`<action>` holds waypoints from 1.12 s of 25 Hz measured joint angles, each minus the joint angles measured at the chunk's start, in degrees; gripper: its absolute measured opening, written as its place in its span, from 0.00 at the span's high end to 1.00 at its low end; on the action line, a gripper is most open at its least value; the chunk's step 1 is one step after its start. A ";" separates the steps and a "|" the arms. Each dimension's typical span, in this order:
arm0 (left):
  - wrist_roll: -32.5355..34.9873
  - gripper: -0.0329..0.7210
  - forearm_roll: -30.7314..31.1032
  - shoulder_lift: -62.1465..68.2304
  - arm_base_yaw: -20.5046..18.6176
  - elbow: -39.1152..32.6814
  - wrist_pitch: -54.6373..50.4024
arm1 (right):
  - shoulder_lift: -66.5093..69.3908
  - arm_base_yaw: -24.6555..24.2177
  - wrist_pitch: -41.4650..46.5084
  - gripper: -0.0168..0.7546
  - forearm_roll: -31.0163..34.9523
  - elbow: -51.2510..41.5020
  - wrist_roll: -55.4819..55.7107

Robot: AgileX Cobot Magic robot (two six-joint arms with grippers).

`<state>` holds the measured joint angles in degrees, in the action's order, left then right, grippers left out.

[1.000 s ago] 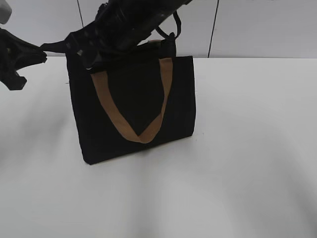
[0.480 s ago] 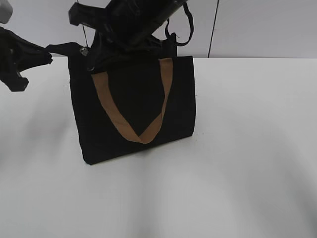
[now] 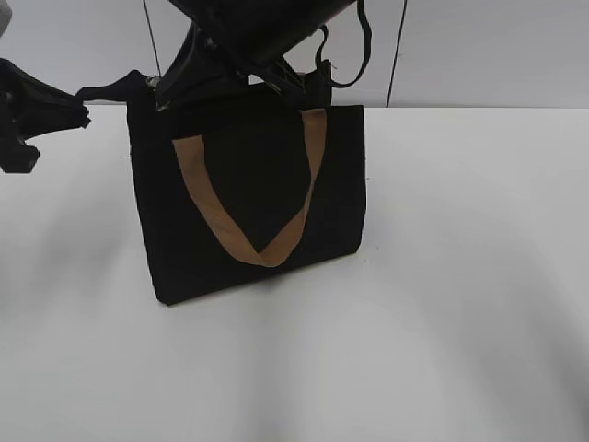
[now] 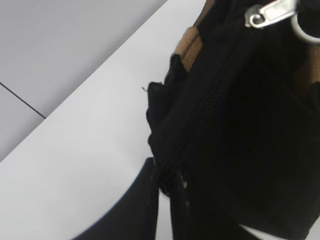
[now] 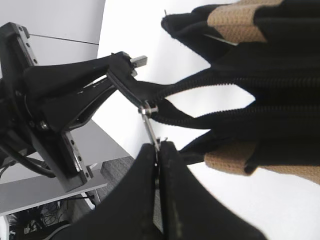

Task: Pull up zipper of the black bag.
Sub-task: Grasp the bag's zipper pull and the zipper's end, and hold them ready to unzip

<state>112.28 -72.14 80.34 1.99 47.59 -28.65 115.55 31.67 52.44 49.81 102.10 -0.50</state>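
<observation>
I see the black bag (image 3: 248, 198) standing in the upper left middle of the frame on the white table (image 3: 460, 276). My right gripper (image 5: 157, 149) pinches the zipper (image 5: 148, 116) pull tight. My left gripper (image 5: 120, 67) squeezes the bag's end flap at the left.

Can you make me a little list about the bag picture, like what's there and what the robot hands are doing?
bag: black bag standing on the white table
handles: tan strap handle hanging down the front
zipper: still open, the two rows of the zipper apart
left gripper: jaws shut, pinching the bag's end
right gripper: jaws shut on the silver pull tab
</observation>
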 joint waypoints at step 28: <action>-23.20 0.92 22.43 -4.70 -1.70 0.00 -0.97 | -0.55 -5.48 -2.60 1.00 -7.48 0.00 -9.47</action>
<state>89.07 -49.71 75.64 0.29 47.59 -29.61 115.01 26.18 49.83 42.33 102.10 -9.97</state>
